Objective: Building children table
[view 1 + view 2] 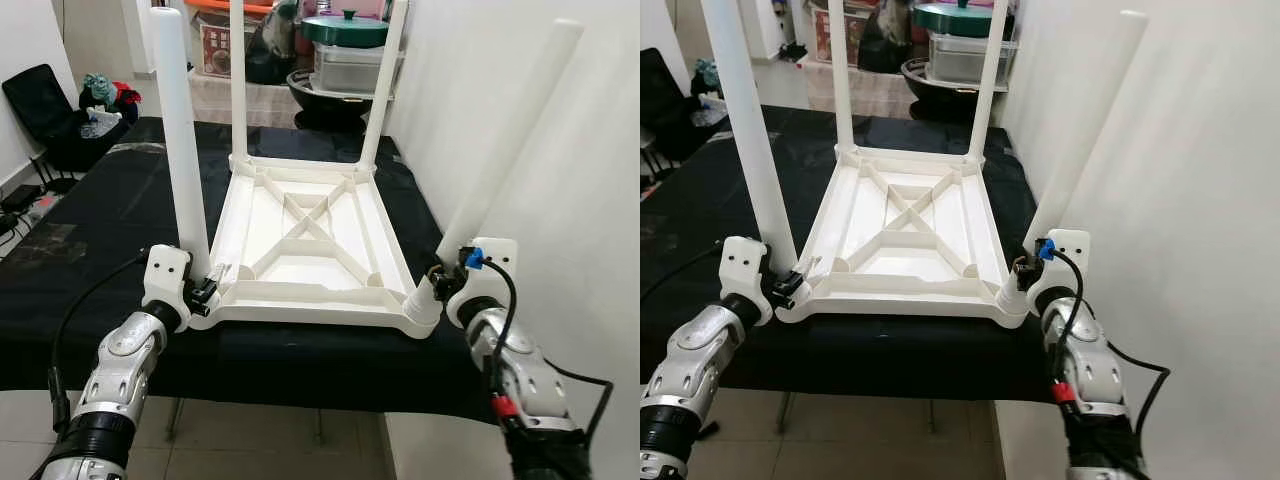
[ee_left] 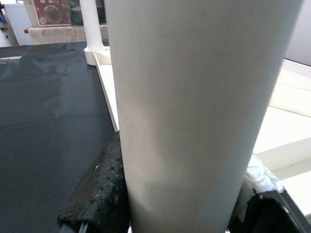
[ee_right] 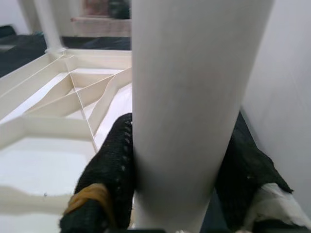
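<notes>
The tabletop (image 1: 300,255) lies upside down on the black cloth (image 1: 110,220) before me, ribbed underside up, its near edge just short of the cloth's front edge. Four white legs stand at its corners.

My left arm reaches forward and up from the lower left, wrist bent so that my left gripper (image 1: 205,290) meets the near-left leg (image 1: 182,150) at its base, by the corner socket. That leg stands upright. In my left wrist view the leg (image 2: 194,111) runs between my black pads (image 2: 99,194), which press on it from both sides.

My right arm comes up from the lower right, forearm angled inward, and my right gripper (image 1: 440,272) clasps the near-right leg (image 1: 505,140) low down, just above its socket at the corner. This leg tilts outward, towards the white wall (image 1: 590,200). In my right wrist view the leg (image 3: 189,97) sits pinched between my two pads (image 3: 109,179).

The two far legs stand upright at the far corners.
</notes>
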Available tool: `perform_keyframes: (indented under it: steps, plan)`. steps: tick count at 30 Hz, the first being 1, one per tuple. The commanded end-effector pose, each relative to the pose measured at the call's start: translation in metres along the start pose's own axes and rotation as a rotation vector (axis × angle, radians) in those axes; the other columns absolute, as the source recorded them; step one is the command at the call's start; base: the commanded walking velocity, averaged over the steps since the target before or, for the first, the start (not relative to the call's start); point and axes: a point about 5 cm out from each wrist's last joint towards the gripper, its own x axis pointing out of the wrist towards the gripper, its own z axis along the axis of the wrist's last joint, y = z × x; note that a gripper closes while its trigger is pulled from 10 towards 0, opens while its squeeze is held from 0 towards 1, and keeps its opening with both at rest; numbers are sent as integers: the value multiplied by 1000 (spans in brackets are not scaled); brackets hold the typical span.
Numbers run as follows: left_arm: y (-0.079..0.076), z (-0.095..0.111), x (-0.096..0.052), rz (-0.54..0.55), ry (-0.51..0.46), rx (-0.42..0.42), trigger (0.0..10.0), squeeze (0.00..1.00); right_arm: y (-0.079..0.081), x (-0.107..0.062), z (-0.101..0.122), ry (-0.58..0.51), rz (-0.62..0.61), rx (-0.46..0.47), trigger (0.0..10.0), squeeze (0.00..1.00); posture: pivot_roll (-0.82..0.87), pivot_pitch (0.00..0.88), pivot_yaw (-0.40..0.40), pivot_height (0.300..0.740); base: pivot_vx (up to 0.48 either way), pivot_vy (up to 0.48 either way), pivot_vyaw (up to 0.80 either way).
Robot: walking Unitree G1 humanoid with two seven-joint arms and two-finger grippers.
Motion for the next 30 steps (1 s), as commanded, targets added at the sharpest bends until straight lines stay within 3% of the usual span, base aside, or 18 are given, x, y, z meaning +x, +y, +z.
perform_keyframes:
  steps: [1,5,6,7,8,9,10,11,18,30]
  plan:
    - [17,-9,-9,83,43,4,10000,0,-15,-3,3,-5,-5,-40,10000,1000,44,0,-112,740,0,0,0]
    - [16,-9,-9,79,41,0,10000,0,-18,-3,6,8,98,-53,10000,1000,44,0,-112,740,0,0,0]
    - [16,-9,-9,78,40,0,10000,0,-16,-5,8,14,185,-57,10000,1000,47,0,-109,740,0,0,0]
    - [16,-9,-9,77,40,0,10000,0,-14,-6,10,20,246,-60,10000,769,48,0,-108,740,0,0,0]
    - [16,-9,-9,76,40,0,10000,0,-15,-9,9,46,334,-93,10000,769,48,0,-107,740,0,0,0]
    - [16,-9,-9,76,40,0,10000,0,-15,-9,9,46,334,-93,10000,769,48,0,-107,740,0,0,0]
    - [17,-9,-8,75,40,2,10000,0,-20,-11,9,65,395,-145,10000,0,48,0,-107,740,0,0,0]
    - [17,-8,-7,73,40,4,10000,0,-28,-13,10,84,466,-197,10000,0,48,0,-107,740,0,0,0]
    - [15,-6,-5,70,34,3,10000,0,-32,-12,13,97,538,-200,10000,0,48,0,-109,740,0,0,0]
    - [15,-9,-8,73,45,1,10000,0,-13,6,-2,102,519,-122,10000,0,56,0,-111,740,0,0,0]
